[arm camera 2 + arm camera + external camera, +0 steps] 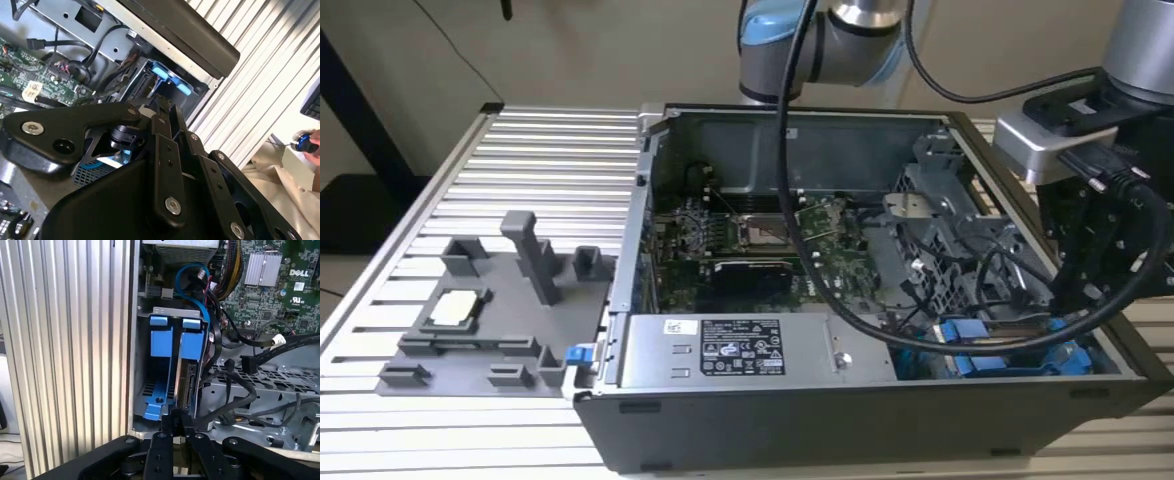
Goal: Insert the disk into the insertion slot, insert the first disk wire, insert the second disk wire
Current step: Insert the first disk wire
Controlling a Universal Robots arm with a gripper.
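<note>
The disk (pixel 187 382) stands on edge inside the insertion slot (pixel 176 311) of the grey drive cage, its blue carrier tab (pixel 193 342) at the far end. An empty-looking blue carrier (pixel 161 335) fills the bay beside it. My gripper (pixel 176 426) is at the disk's near edge, its fingers close together on a small black wire connector (pixel 175 419); a black cable (pixel 235 387) loops away from there. In the exterior view the gripper (pixel 1074 295) reaches down into the case's corner above the blue carriers (pixel 1014 350). Both blue tabs (pixel 170 80) show past the gripper body in the second wrist view.
The open computer case holds a motherboard (pixel 747 240), a silver labelled box (pixel 734 350) and loose black cables (pixel 260 340) across the cage. A grey fixture tray (pixel 494 310) lies on the ribbed aluminium table (pixel 520 170). A person's hand (pixel 310 145) is beyond the table edge.
</note>
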